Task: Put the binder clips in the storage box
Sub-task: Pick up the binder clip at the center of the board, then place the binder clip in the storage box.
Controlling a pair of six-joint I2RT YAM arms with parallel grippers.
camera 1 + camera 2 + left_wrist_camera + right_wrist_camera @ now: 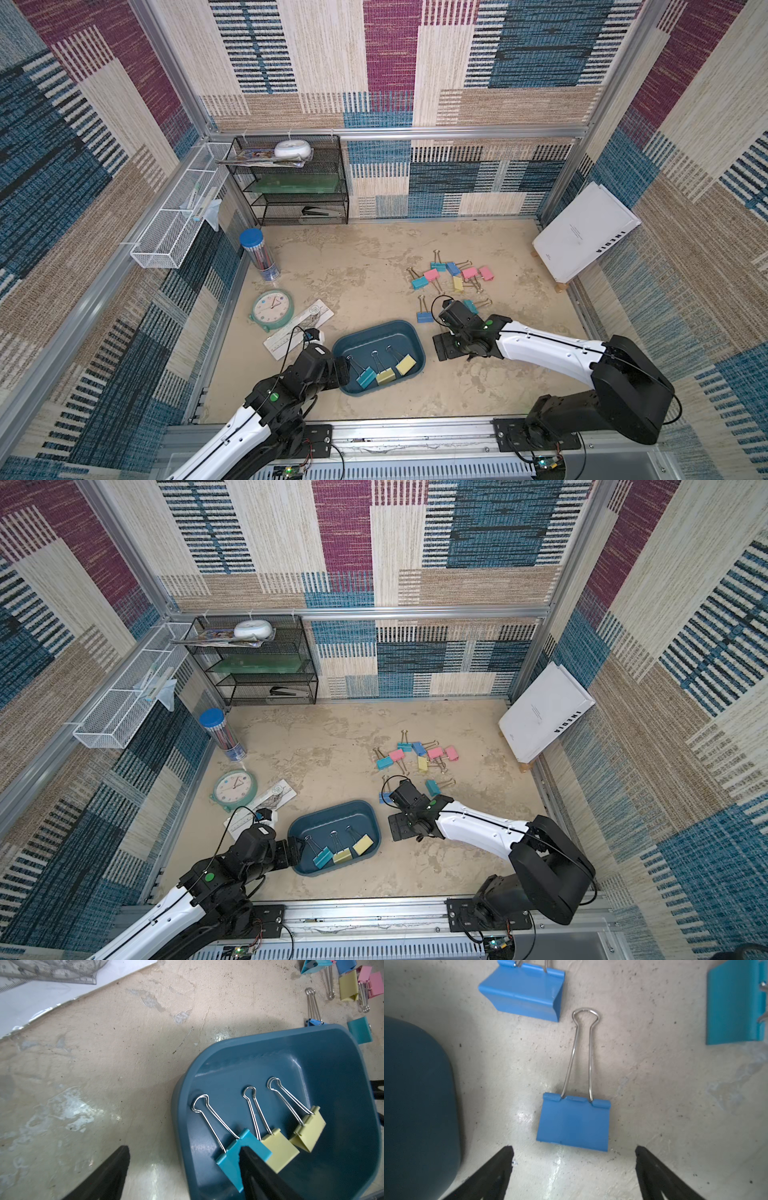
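The dark teal storage box [382, 336] [336, 816] [291, 1053] sits near the table's front and holds three binder clips: a teal one [230, 1155] and two yellow ones [280, 1151] [307, 1132]. My left gripper [343, 370] [185, 1157] is open and straddles the box's left wall, one finger over the teal clip. Right of the box, my right gripper [446, 351] [574, 1153] hangs open just above a blue clip [574, 1124] lying flat on the table. Another blue clip [424, 316] and a teal clip [469, 305] lie just beyond. Several more clips [453, 274] lie in a loose pile farther back.
A round clock [272, 307] and a ruler sheet [299, 328] lie left of the box. A pencil tube [257, 253], a black mesh rack [291, 183] and a white wire basket [178, 220] stand at the back left. A white book [582, 232] leans at the right wall.
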